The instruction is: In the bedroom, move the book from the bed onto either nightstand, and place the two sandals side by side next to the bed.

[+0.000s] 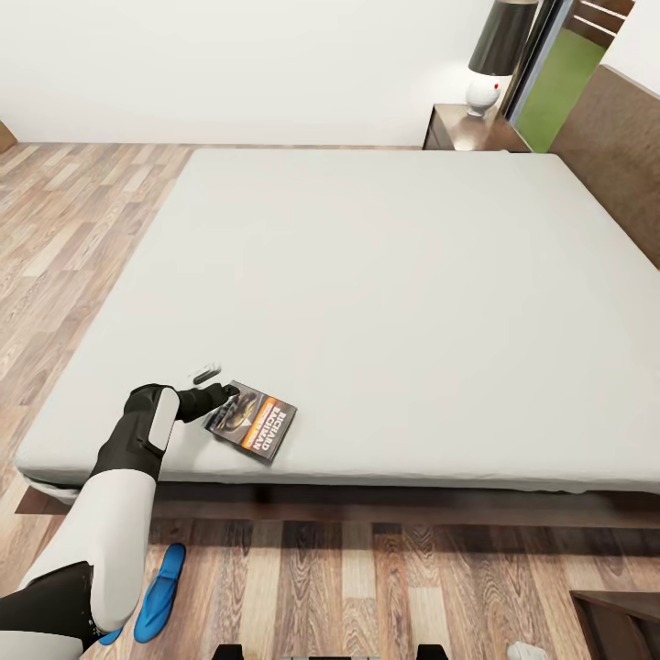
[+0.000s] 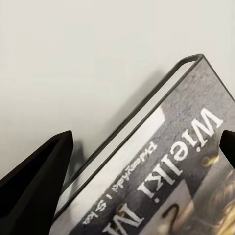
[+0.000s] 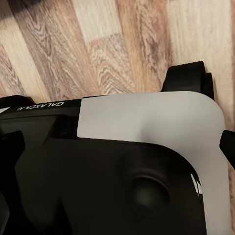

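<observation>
The book (image 1: 252, 420), dark grey with an orange band and white lettering, lies flat near the front left edge of the bed (image 1: 385, 293). My left gripper (image 1: 216, 385) is open at the book's left end. In the left wrist view the book (image 2: 166, 176) sits between the two spread black fingers (image 2: 44, 171). One blue sandal (image 1: 160, 591) lies on the floor in front of the bed, by my left arm. A bit of the second sandal (image 1: 110, 635) peeks out from behind that arm. The nightstand (image 1: 458, 128) stands at the bed's far right corner. My right gripper (image 3: 117, 161) hangs open over my own base.
A lamp (image 1: 495, 55) with a dark shade stands on the nightstand. The brown headboard (image 1: 614, 156) runs along the bed's right side, beside a tall window (image 1: 568, 82). A dark wooden corner (image 1: 614, 623) shows at the lower right. Wood-plank floor (image 1: 73, 229) lies left of the bed.
</observation>
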Controlling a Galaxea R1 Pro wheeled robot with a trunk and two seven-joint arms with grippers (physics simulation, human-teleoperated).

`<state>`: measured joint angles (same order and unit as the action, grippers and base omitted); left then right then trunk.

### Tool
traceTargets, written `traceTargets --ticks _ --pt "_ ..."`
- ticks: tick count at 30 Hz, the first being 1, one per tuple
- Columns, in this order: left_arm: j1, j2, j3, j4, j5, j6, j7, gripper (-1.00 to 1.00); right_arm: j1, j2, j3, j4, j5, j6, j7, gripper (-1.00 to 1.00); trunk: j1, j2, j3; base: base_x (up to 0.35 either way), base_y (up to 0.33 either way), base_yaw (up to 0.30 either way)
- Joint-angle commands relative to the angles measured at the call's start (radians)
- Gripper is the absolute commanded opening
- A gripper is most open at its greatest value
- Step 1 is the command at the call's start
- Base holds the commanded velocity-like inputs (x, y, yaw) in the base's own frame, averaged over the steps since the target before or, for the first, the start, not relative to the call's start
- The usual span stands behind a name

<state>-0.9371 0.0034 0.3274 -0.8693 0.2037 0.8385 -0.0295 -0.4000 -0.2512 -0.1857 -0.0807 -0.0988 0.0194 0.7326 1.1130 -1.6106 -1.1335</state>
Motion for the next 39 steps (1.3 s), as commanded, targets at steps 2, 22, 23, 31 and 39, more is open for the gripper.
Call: traceTargets --ticks 2,22,23,31,39 --pt "0.0 0.0 0.002 0.0 -0.004 0.007 -0.001 1.0 0.0 0.0 0.003 0.001 -0.01 0.002 0.004 1.0 0.0 0.0 -0.001 0.0 0.0 0.0" --pt "0.0 0.0 0.002 0.001 -0.004 0.007 -0.001 1.0 0.0 0.0 0.003 0.001 -0.01 0.002 0.004 1.0 0.0 0.0 -0.001 -0.056 0.0 0.0" --pt "0.0 0.0 0.002 0.001 -0.003 0.007 -0.001 1.0 0.0 0.0 0.003 0.001 -0.01 0.002 0.004 1.0 0.0 0.0 -0.001 -0.044 0.0 0.0" --pt "0.0 0.0 0.002 0.0 -0.003 0.007 -0.001 1.0 0.0 0.0 0.003 0.001 -0.01 0.002 0.005 1.0 0.0 0.0 -0.001 -0.013 0.0 0.0" --pt "0.0 0.0 0.002 0.001 -0.004 0.007 -0.001 1.0 0.0 0.0 0.003 0.001 -0.01 0.002 0.005 1.0 0.0 0.0 -0.001 0.0 0.0 0.0"
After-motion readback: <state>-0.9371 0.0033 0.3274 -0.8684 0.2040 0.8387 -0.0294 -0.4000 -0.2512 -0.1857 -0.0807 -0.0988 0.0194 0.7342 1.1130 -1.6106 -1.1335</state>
